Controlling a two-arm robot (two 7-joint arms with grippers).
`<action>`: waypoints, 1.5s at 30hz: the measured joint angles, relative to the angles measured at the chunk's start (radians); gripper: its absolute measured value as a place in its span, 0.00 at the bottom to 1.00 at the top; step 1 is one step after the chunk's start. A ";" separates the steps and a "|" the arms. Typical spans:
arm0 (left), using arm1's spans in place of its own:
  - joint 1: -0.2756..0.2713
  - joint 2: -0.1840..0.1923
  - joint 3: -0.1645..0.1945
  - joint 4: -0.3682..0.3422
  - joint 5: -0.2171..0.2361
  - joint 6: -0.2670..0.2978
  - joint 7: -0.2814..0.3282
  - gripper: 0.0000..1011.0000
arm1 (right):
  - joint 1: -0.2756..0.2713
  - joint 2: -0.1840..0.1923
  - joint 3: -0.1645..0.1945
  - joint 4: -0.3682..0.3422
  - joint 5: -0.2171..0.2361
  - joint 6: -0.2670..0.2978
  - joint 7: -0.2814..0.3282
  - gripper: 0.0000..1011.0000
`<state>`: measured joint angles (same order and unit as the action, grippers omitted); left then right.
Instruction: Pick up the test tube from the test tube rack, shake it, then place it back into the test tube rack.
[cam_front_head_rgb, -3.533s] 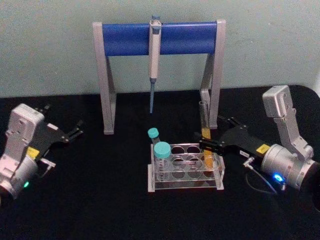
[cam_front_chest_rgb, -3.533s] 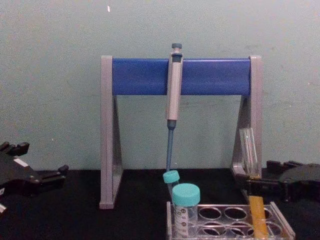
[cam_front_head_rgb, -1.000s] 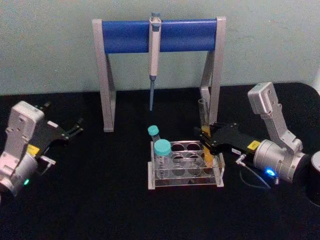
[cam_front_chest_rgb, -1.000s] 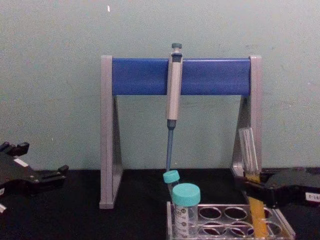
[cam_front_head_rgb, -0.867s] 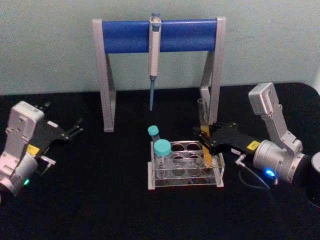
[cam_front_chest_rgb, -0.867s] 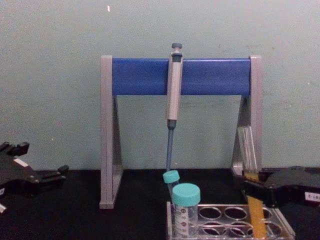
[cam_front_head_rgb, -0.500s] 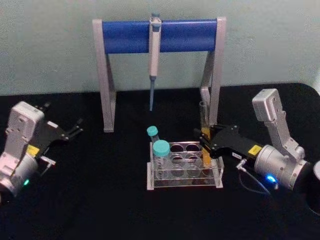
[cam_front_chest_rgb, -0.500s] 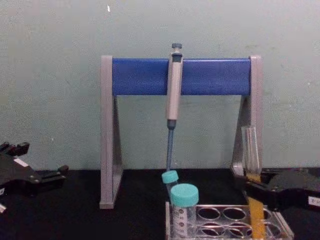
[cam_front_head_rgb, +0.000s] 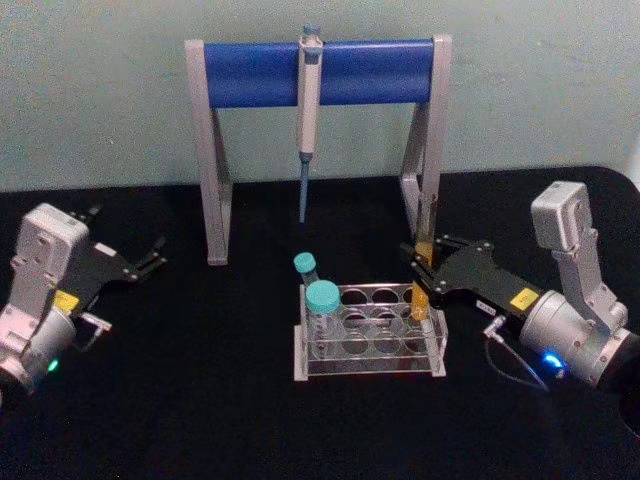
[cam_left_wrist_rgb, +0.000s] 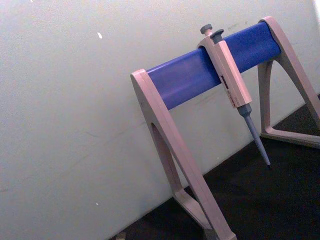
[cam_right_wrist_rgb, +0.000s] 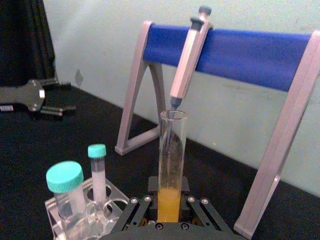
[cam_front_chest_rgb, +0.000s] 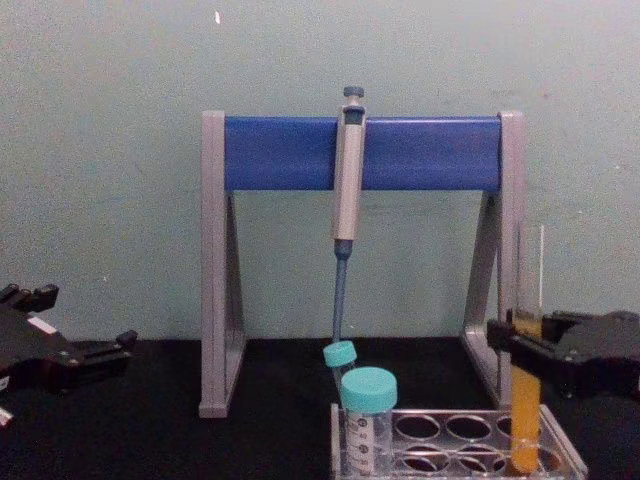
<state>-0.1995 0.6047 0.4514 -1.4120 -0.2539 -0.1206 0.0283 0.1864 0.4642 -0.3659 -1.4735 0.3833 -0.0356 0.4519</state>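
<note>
Glass, is it, that long thin piece?

— Yes. The test tube (cam_front_head_rgb: 420, 300) is clear, open at the top and round-bottomed, with orange-yellow liquid in its lower part. It stands upright, its lower end down a hole at the right end of the rack (cam_front_head_rgb: 340, 372).

— And the rack?

— Clear plastic, low, with round holes in its top plate. Two teal-capped tubes (cam_front_head_rgb: 323, 300) stand at its left end.

— Who has the long one?

— The right gripper (cam_front_head_rgb: 421, 268), black and angular, is clamped on it just above the rack. The left gripper (cam_front_head_rgb: 128, 232) sits well apart on the left, fingers spread, holding nothing.

— The room?

— A matt black table (cam_front_head_rgb: 200, 410), a pale green wall (cam_front_head_rgb: 100, 100), and a grey stand (cam_front_head_rgb: 215, 150) whose blue bar carries a pipette (cam_front_head_rgb: 306, 110).

— Anything unclear?

— In the head view the tube's upper part blends into the stand's right leg. The fingers hide a band of it, and the chest view cuts off the rack's base. I cannot tell which row of holes holds it.
</note>
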 joint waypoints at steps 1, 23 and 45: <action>0.000 0.000 0.000 0.000 0.000 0.000 0.000 0.99 | -0.003 -0.003 0.007 -0.003 0.006 -0.006 0.003 0.23; 0.000 0.000 0.000 0.000 0.000 0.000 0.000 0.99 | 0.006 -0.005 0.052 -0.074 0.062 -0.036 0.029 0.23; 0.000 0.000 0.000 0.000 0.000 0.000 0.000 0.99 | 0.149 -0.056 -0.028 0.056 0.057 -0.031 0.092 0.23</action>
<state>-0.1995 0.6047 0.4514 -1.4120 -0.2539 -0.1205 0.0283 0.3358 0.4083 -0.3937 -1.4178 0.4408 -0.0670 0.5441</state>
